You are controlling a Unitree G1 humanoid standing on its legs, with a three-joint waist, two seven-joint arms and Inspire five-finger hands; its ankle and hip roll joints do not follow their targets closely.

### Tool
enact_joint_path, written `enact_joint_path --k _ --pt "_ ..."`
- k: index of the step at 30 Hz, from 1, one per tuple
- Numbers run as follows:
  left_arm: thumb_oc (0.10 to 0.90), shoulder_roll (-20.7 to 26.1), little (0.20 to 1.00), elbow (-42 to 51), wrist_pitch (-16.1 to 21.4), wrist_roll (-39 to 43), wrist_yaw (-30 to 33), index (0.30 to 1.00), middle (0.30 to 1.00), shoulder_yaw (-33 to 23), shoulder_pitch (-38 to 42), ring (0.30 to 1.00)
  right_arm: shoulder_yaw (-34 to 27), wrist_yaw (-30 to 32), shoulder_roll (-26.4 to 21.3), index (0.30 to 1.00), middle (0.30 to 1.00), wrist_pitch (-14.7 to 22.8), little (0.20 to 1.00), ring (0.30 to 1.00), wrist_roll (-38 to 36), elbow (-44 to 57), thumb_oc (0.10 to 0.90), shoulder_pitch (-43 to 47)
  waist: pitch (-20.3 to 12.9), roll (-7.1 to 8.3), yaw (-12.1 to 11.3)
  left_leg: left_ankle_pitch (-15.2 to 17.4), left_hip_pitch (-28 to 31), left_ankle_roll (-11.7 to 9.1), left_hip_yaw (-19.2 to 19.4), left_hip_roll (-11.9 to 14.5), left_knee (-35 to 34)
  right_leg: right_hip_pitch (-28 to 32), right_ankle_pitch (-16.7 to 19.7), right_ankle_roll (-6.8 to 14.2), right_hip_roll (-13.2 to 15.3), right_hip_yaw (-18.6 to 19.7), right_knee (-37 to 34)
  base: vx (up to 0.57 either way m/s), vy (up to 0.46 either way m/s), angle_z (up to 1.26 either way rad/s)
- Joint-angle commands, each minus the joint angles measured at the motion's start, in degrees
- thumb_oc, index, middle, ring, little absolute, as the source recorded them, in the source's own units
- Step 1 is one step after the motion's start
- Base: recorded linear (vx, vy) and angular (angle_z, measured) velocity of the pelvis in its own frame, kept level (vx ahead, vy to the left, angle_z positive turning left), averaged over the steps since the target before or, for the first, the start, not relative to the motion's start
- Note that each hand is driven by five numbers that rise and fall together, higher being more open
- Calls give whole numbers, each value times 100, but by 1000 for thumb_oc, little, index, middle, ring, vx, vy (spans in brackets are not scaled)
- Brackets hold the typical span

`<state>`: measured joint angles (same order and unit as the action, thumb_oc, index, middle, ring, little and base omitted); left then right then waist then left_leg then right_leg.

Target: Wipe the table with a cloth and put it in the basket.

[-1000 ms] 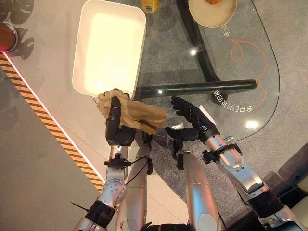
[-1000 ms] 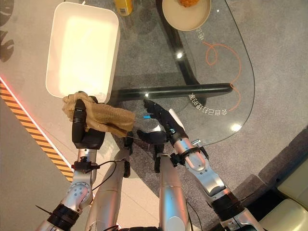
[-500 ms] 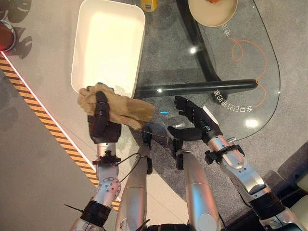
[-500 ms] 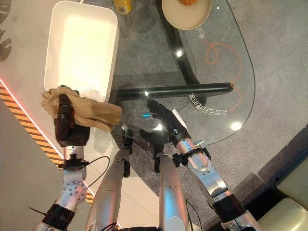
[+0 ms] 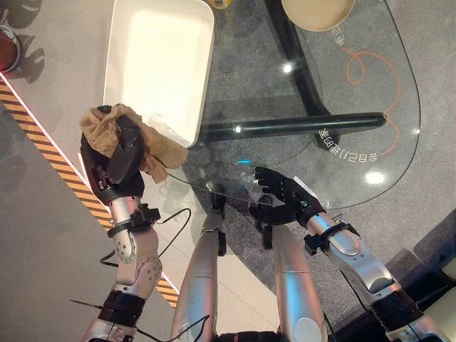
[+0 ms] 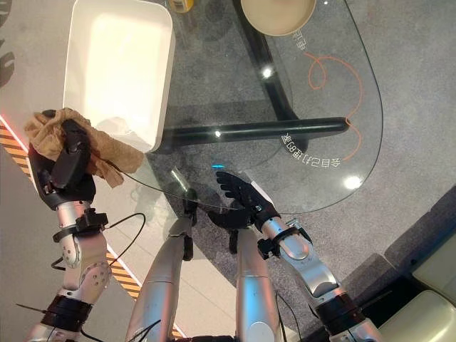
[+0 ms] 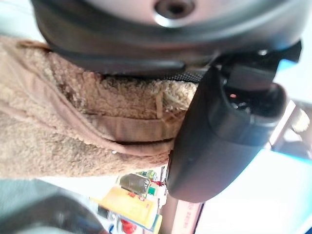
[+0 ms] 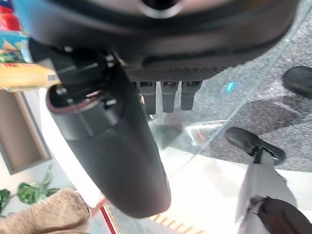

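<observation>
left hand [image 5: 120, 162] clutching cloth [image 5: 100, 128] at basket's [image 5: 160, 68] near corner (off table [image 5: 335, 135] edge), right hand [image 5: 285, 198] fingers straight over near edge

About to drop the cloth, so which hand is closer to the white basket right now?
Left. The left hand, shut on the cloth, sits at the basket's near corner. The right hand hangs open by the glass table's near edge, well off.

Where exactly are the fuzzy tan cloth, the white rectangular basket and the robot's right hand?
Fuzzy tan cloth [image 5: 100, 127]: left eye view, bunched upper part.
White rectangular basket [image 5: 158, 64]: left eye view, inner floor.
Right hand [image 6: 242, 197]: right eye view, back of the hand.
</observation>
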<state>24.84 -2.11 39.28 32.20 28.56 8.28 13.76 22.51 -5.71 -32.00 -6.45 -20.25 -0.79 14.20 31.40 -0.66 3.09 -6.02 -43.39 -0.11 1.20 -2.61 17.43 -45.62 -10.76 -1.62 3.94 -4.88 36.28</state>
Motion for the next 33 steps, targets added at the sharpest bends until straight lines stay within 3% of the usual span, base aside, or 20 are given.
enact_joint_path --k 1,4,7,17,25,33 --pt "100 448 200 503 116 -1467 954 300 300 -583 545 300 249 -451 -138 900 900 -145 900 900 -228 270 800 156 -161 -128 -10 800 -149 366 177 -324 874 77 852 -70 -526 383 -1222 4 69 -5" --pt "100 715 200 -7 -330 -1536 1294 300 300 -559 950 300 443 -711 -208 900 900 -449 900 900 -286 81 800 386 -161 -125 27 798 -214 353 210 -307 880 -21 853 -71 -538 402 -1192 9 83 -4" --pt "100 877 200 -420 -393 -1668 1426 300 300 -540 1167 300 555 -906 -290 900 900 -636 900 900 -327 -73 800 500 -161 -120 54 792 -250 336 236 -298 879 -75 881 -56 -531 423 -1206 11 78 -3" --pt "100 1323 200 -1187 -609 -1749 1662 300 300 -326 1996 300 824 -988 -495 900 900 -690 900 900 -667 -454 800 897 -161 -117 115 782 -401 350 327 -276 856 -289 965 -15 -545 509 -1235 12 72 -1" --pt "100 1488 200 -2053 -1076 -1870 1648 300 300 37 2799 300 923 -890 -473 900 900 -862 900 900 -848 -595 800 1317 -161 -65 211 770 -677 368 429 -272 846 -639 1091 57 -569 574 -1240 11 64 -2" --pt "100 1635 200 -2511 -925 -1811 1725 300 300 268 3293 300 989 -882 -549 900 900 -746 900 900 -1027 -709 800 1455 -161 -67 296 796 -818 387 501 -283 822 -838 1176 118 -585 637 -1269 13 35 -5"
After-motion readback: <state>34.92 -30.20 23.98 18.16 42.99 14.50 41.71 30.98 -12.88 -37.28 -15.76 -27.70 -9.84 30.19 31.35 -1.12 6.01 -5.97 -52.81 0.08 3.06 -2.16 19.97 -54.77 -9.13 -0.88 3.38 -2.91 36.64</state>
